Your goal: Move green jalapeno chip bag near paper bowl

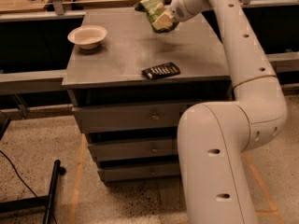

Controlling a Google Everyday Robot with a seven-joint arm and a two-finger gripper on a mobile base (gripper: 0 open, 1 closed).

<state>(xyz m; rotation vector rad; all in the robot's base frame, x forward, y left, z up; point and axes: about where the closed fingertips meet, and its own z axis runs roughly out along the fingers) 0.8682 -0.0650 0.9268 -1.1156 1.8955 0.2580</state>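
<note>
Gripper [169, 15] near worktop's far edge, jaws pinching the crumpled foil green jalapeno chip bag [155, 9]; round cream paper bowl [87, 36] at far-left corner.

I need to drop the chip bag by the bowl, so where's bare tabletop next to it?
Bare top lies right of the paper bowl, between it and the green jalapeno chip bag in the gripper, and in front of the bowl, left of the black packet. Bare around the gripper.

Black packet [160, 71] on drawer cabinet [125, 55]
</note>
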